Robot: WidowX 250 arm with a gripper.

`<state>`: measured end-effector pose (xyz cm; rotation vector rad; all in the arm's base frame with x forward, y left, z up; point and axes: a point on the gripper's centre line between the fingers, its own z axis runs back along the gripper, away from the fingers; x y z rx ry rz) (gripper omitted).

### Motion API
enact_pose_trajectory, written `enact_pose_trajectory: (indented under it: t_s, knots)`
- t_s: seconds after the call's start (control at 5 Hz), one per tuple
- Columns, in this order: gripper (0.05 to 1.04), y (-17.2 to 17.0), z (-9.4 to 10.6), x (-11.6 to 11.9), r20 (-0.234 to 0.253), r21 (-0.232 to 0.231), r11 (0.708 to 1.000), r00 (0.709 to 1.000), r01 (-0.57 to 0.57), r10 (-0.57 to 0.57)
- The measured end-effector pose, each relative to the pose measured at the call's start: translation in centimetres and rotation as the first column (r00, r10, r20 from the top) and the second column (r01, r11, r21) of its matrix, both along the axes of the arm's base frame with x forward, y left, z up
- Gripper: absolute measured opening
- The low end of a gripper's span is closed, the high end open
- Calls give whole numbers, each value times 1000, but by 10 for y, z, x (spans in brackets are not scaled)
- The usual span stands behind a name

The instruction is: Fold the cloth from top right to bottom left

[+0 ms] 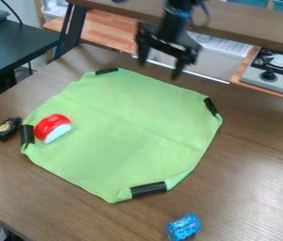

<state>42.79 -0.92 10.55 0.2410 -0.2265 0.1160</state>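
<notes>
On the brown table [250, 155] the green cloth [131, 127] lies spread out, its four corners banded in black, while the black gripper [161, 68] hangs released by its far edge, a red-and-white toy [52, 127] rests on its left side, and a blue packet [183, 228] sits nearer the front.

Tool [161, 68] blurred, edges soft. Arm [177, 14] cut off by top edge. Strips of green cloth [131, 127] hidden under black bands [148, 189]; patch beneath red-and-white piece [52, 127] hidden too. Marking on black object [6, 129] too small to read. Print on blue object [184, 227] blurred. Desk [256, 164] runs out of view right and below. Stove [275, 75] cut off by right edge, dark table [18, 47] by left.
</notes>
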Motion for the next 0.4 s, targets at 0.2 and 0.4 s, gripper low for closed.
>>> enact_pose_trajectory:
  t_s: [0.2,0.4]
  knots:
    - [999,-27,-15,15,105,-31,999,994,31,-28]
    - [1000,-35,-35,26,175,-71,997,984,36,-23]
